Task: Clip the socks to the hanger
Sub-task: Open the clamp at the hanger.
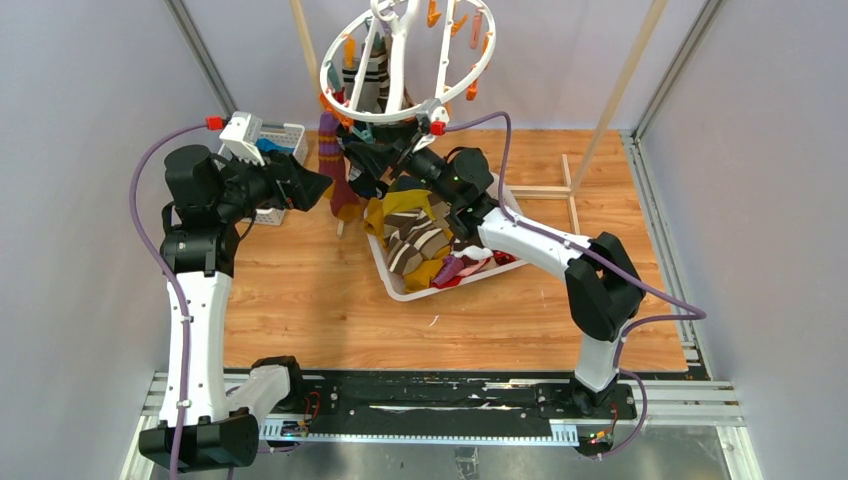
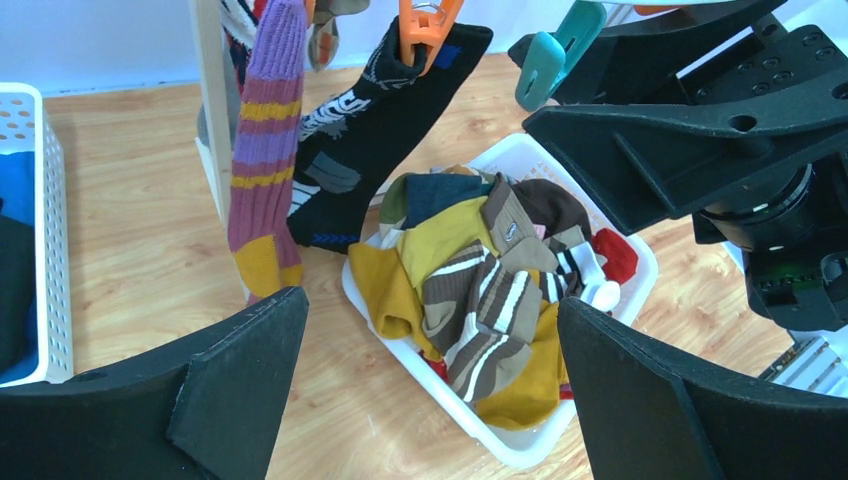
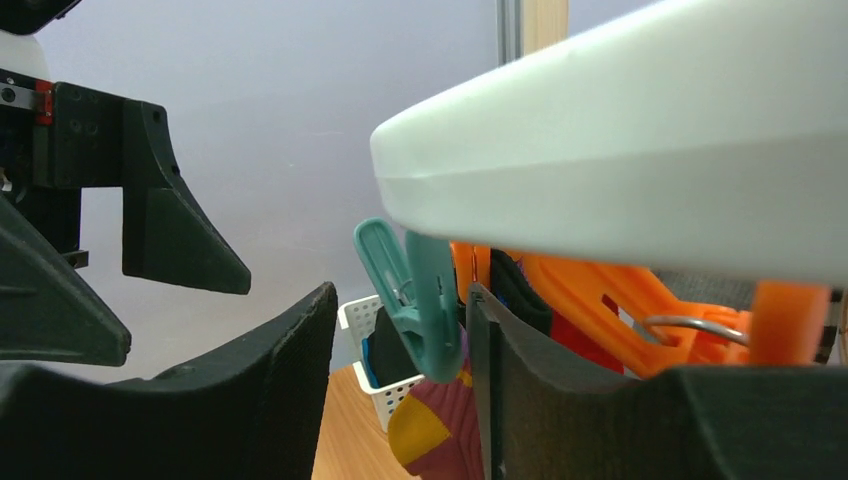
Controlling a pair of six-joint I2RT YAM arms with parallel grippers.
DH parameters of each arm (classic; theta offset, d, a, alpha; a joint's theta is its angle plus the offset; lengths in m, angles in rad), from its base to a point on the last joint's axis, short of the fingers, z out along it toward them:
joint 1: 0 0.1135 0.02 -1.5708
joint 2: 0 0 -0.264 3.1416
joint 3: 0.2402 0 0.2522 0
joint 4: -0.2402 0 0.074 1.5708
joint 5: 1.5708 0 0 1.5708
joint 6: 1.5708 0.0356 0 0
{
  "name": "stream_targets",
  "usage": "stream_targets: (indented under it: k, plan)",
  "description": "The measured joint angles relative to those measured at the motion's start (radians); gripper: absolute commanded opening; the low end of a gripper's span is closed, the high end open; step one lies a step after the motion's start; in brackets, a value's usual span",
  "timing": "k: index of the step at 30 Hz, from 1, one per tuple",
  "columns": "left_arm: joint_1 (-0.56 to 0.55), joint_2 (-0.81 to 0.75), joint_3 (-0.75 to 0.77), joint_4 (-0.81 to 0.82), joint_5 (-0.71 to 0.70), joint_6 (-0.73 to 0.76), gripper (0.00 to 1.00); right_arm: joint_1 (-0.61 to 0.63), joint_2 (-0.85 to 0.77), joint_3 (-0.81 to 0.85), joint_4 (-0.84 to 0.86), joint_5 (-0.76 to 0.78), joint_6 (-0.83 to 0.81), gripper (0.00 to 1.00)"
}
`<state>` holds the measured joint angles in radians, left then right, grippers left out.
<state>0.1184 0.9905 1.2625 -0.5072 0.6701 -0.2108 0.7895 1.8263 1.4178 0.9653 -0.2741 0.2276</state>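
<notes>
Mostly the socks (image 1: 425, 240) lie heaped in the white basket (image 1: 400, 292) below the hanger (image 1: 395, 118), where the part-open right gripper (image 3: 400, 297) straddles a teal clip (image 3: 425, 290), readying it, the left gripper (image 2: 430, 305) wide and empty; next, probably squeeze the clip open and bring up a sock.

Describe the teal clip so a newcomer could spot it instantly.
Find the big round white hanger at the table's far side. Under its rim, between the fingers of the right claw, hangs a teal clip; its neighbours are orange clips.
</notes>
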Motion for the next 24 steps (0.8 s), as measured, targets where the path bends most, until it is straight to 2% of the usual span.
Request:
stream_targets:
  k: [3,13,16,24]
  plan:
    - [0.000,0.000,0.002,-0.001,0.002,0.000,1.00,0.000,0.010,0.005,0.007,-0.012,0.013,0.42]
    - [0.000,0.000,0.018,-0.004,0.003,-0.013,1.00,0.000,0.011,0.006,0.040,-0.013,0.037,0.11]
    - [0.000,0.000,0.019,-0.003,0.005,-0.036,1.00,0.000,0.008,-0.001,0.047,-0.010,0.037,0.06]
    - [0.000,0.000,0.019,0.013,0.021,-0.109,1.00,0.004,-0.006,-0.034,0.064,0.019,0.018,0.00]
